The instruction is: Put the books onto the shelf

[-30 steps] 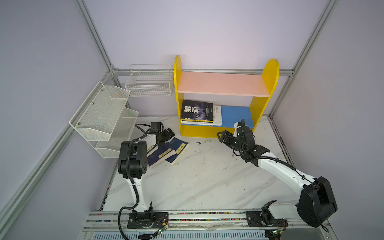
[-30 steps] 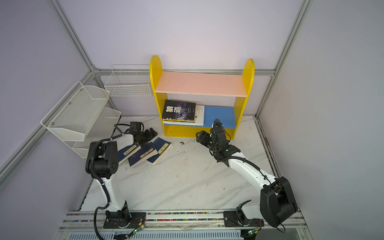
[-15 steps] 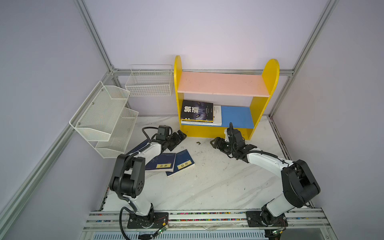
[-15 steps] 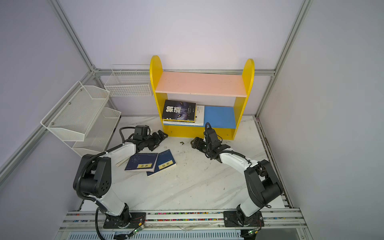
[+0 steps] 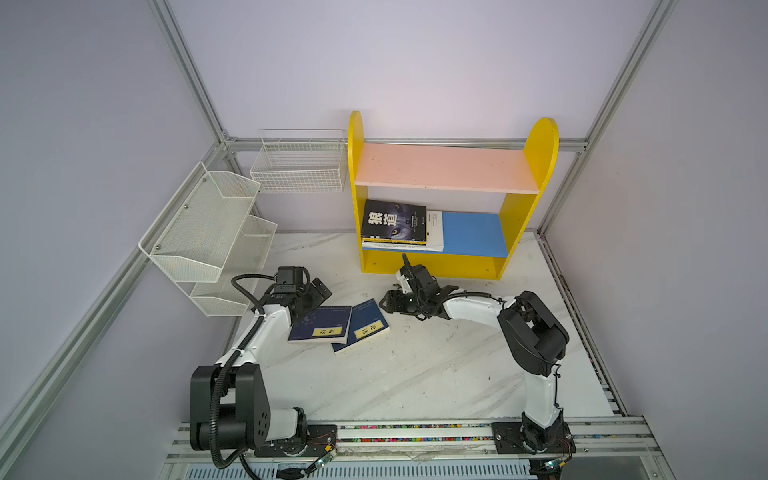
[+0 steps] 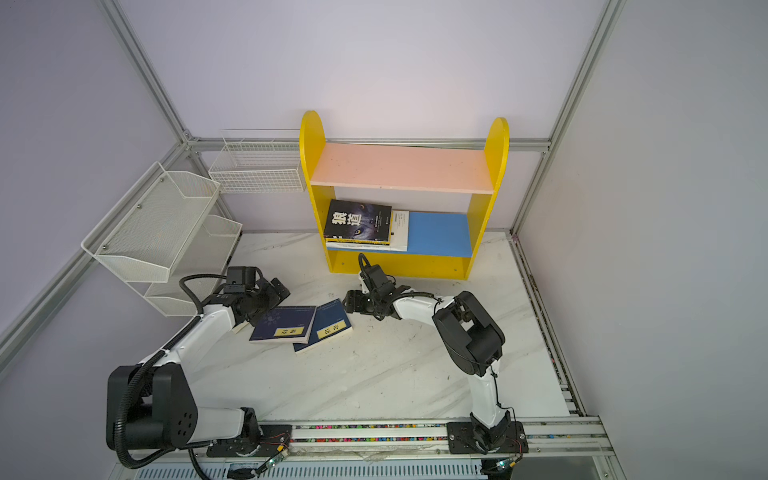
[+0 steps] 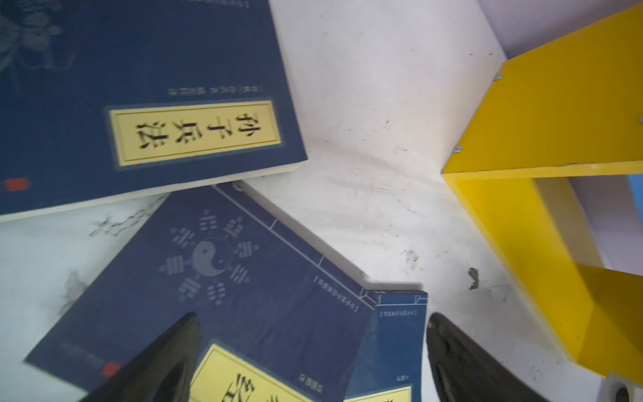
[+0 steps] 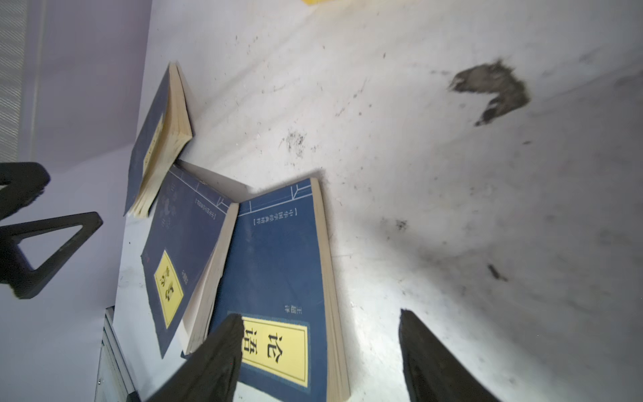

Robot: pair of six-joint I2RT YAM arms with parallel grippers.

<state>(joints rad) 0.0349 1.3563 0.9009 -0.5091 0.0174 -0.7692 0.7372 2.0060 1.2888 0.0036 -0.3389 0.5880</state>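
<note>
straddling edge of navy book, flat on table near shelf, with right gripper parted, empty; hovering left gripper wide apart, empty, over neighbour book. risking pinching only the cover or shoving book sideways, closing this shallow.

a white mesh tiered rack sits near a white wire basket; scuffed marble tabletop below both.
</note>
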